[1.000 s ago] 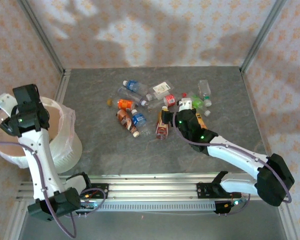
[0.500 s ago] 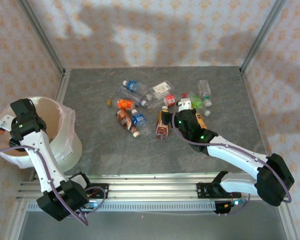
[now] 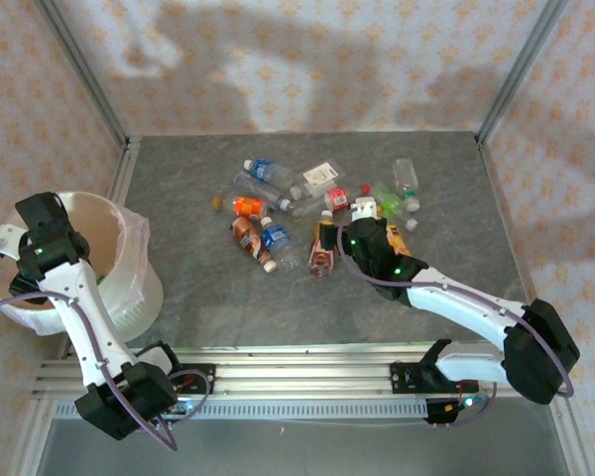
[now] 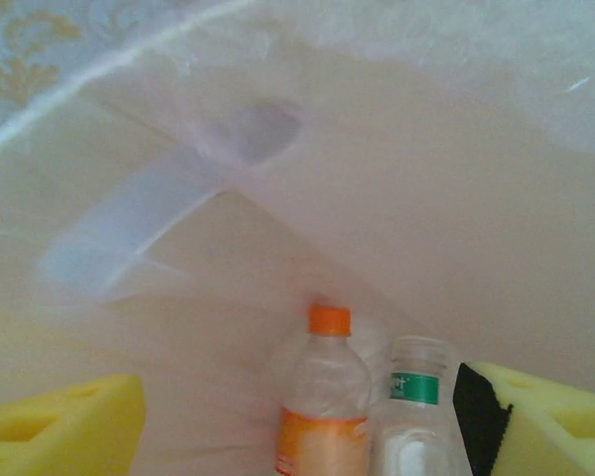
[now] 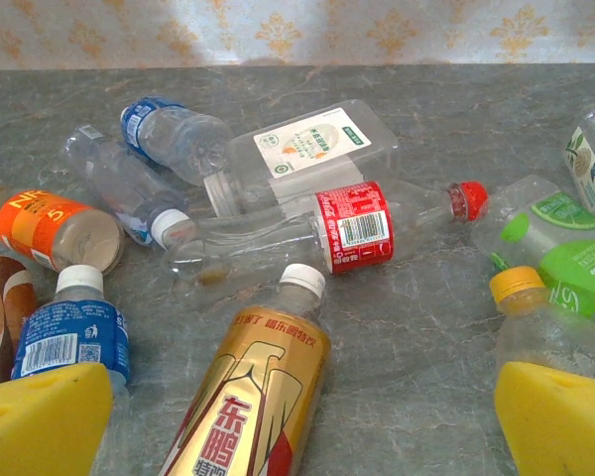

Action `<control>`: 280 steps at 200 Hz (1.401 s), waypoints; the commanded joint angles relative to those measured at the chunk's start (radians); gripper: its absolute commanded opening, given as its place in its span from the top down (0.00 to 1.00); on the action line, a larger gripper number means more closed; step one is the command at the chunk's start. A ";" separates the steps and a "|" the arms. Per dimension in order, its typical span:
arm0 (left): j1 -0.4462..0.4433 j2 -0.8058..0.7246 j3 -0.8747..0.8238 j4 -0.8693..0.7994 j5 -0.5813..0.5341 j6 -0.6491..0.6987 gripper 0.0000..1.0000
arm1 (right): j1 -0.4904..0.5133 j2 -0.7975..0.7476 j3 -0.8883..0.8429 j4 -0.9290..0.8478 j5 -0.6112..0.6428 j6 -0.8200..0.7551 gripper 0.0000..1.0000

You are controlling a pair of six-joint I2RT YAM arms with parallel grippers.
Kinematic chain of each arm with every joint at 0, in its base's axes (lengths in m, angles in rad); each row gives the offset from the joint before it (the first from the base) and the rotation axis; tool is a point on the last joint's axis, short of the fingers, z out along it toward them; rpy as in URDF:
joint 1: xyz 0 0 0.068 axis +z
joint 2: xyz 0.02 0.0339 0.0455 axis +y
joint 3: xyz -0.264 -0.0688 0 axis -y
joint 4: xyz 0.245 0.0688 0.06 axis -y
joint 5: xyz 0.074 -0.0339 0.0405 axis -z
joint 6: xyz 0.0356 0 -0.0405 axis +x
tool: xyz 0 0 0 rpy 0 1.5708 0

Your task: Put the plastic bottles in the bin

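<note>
Hanging inside the bin (image 3: pixel 124 302) by the left edge of the worktop (image 3: pixel 218 297), the left gripper (image 4: pixel 299 382) has its fingers (image 4: pixel 59 421) spread wide. Two plastic bottles stand between them against the bag: an orange-cap bottle (image 4: pixel 322 397) and a green-band bottle (image 4: pixel 414 416). The right gripper (image 5: pixel 302 382) hovers with its fingers spread wide too, over a gold bottle (image 5: pixel 258 397). A red-label bottle (image 5: pixel 352 226) lies just behind it, in the pile near the far edge.
</note>
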 commanded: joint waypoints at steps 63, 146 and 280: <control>-0.201 -0.128 0.178 0.136 0.385 -0.071 0.09 | 0.000 -0.007 0.010 -0.035 0.018 0.027 0.01; -0.762 0.009 0.293 0.235 0.311 -0.082 0.01 | -0.001 -0.016 -0.002 -0.041 0.042 0.040 0.01; -1.042 0.594 0.107 0.281 0.198 -0.509 0.03 | -0.001 -0.081 -0.042 -0.059 0.110 0.074 0.01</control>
